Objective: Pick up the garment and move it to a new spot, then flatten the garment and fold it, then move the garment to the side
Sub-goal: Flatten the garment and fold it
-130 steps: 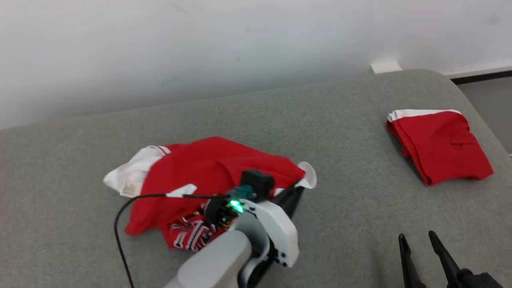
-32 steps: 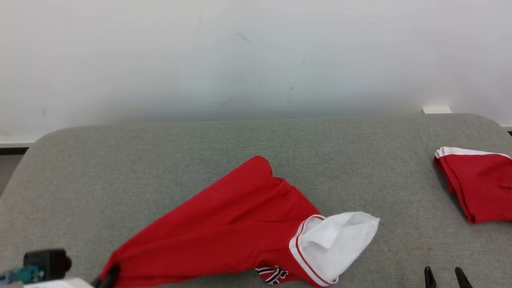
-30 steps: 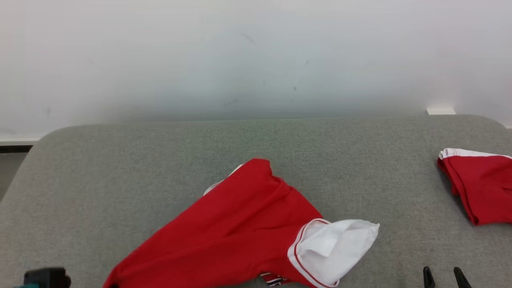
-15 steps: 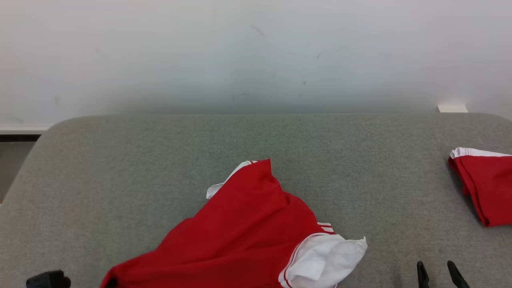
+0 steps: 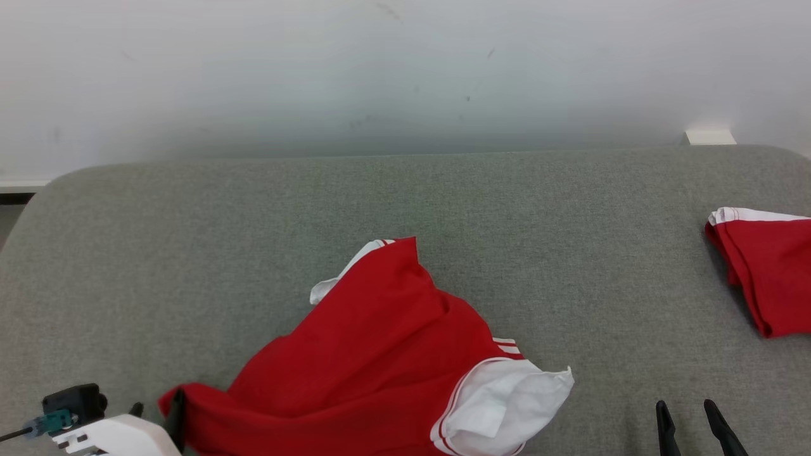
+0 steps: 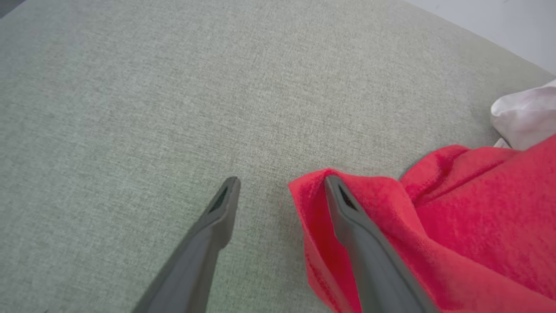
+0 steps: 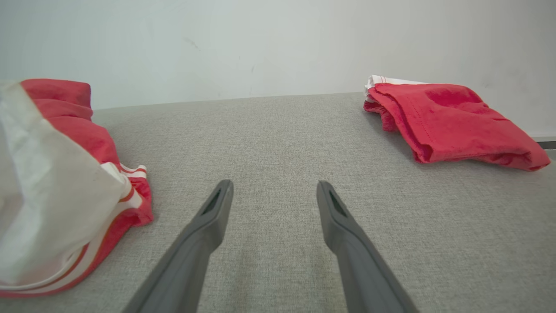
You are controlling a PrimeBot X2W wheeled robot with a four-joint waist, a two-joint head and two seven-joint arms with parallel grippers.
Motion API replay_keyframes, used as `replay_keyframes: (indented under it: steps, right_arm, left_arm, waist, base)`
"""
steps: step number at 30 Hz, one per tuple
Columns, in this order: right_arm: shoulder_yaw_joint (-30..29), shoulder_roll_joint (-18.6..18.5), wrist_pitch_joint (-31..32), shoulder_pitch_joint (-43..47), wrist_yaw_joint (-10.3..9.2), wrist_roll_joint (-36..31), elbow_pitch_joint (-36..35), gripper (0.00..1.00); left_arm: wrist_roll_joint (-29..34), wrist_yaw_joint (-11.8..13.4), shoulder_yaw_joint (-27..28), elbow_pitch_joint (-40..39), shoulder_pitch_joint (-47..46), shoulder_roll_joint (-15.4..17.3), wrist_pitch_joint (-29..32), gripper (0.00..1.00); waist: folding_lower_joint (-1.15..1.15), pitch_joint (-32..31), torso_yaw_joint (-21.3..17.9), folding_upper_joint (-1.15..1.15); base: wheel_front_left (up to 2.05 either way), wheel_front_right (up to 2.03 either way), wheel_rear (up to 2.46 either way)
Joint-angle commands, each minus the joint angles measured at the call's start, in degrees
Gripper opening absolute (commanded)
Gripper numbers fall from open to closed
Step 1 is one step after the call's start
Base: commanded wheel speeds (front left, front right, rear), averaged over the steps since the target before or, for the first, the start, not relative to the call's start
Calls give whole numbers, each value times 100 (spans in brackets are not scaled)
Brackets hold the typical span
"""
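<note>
The red garment [image 5: 380, 354] lies in a loose, rumpled heap on the grey padded table [image 5: 190, 221], close to the near edge and about midway across. A white sleeve [image 5: 507, 405] with red stripes at its seam spills out on the robot's right side of the heap, and a smaller bit of white trim pokes out at the far tip.

The left gripper [image 6: 281, 180] sits low at the heap's left corner with its two dark fingers spread wide. One finger lies over the folded corner of the red cloth and the other is over bare table beside it, with nothing pinched between them. Whether that finger presses on the cloth, I cannot tell. Its white wrist housing [image 5: 120, 437] carries a small black and teal connector [image 5: 57, 411].

The right gripper [image 7: 274, 184] hovers over bare table near the front edge, to the right of the heap. Its fingers are parted and empty, and the white sleeve lies off to its left, apart from it.

A second, folded red garment [image 5: 766, 272] with a white band along its far edge lies well apart at the table's right end. Both pieces rest straight on the table's cloth top, and a pale wall [image 5: 317, 76] stands behind it.
</note>
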Motion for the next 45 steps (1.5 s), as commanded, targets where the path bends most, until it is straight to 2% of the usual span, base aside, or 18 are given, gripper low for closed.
replay_keyframes:
  steps: [1, 5, 8, 12, 14, 19, 25, 29, 34, 45]
  right_arm:
    - [-10, -12, -16, -28, -18, 17, 18, 100]
    - [-78, -11, -16, 39, -18, 34, 23, 100]
    - [-133, -12, -16, 108, -18, 32, 36, 100]
    - [-149, -11, -16, 174, -18, 1, 20, 100]
    - [-131, -12, -15, 167, -18, -11, 5, 100]
    - [-96, -12, -15, 141, -18, -16, -1, 100]
    - [-27, -13, -16, 130, -18, 18, 32, 100]
    - [-36, -11, -16, 144, -18, 27, 33, 100]
    - [-21, -12, -15, 142, -19, 7, 48, 100]
    - [-14, -12, -16, 128, -18, -22, 34, 100]
  left_arm:
    - [-28, -25, 24, 39, 24, -2, -21, 100]
    - [-120, -52, 144, 4, 272, 85, -87, 100]
    - [-166, 25, 349, -283, 493, 198, -148, 100]
    - [-173, 319, 854, -1215, 943, 422, -200, 100]
    - [-130, 429, 1044, -1685, 1127, 400, -191, 100]
    - [-137, 609, 1047, -2406, 1454, 318, -195, 100]
    - [-250, 791, 846, -2711, 1892, 121, -147, 100]
    - [-319, 813, 741, -2575, 2085, -23, -125, 100]
    - [-449, 718, 691, -2298, 2130, -272, -104, 100]
    - [-477, 340, 903, -1741, 1983, -609, -157, 100]
  waist:
    - [0, -3, -2, 0]
    - [0, -56, 49, 0]
    - [0, -149, 137, 0]
    - [0, -307, 271, 0]
    - [0, -316, 297, 0]
    - [0, -316, 302, 0]
    - [0, -292, 182, 0]
    - [0, -276, 111, 0]
    - [0, -284, 65, 0]
    - [0, -287, 19, 0]
  base:
    - [0, 0, 0]
    - [0, 0, 0]
    - [0, 0, 0]
    - [0, 0, 0]
    - [0, 0, 0]
    - [0, 0, 0]
    - [0, 0, 0]
    - [0, 0, 0]
    - [0, 0, 0]
    - [0, 0, 0]
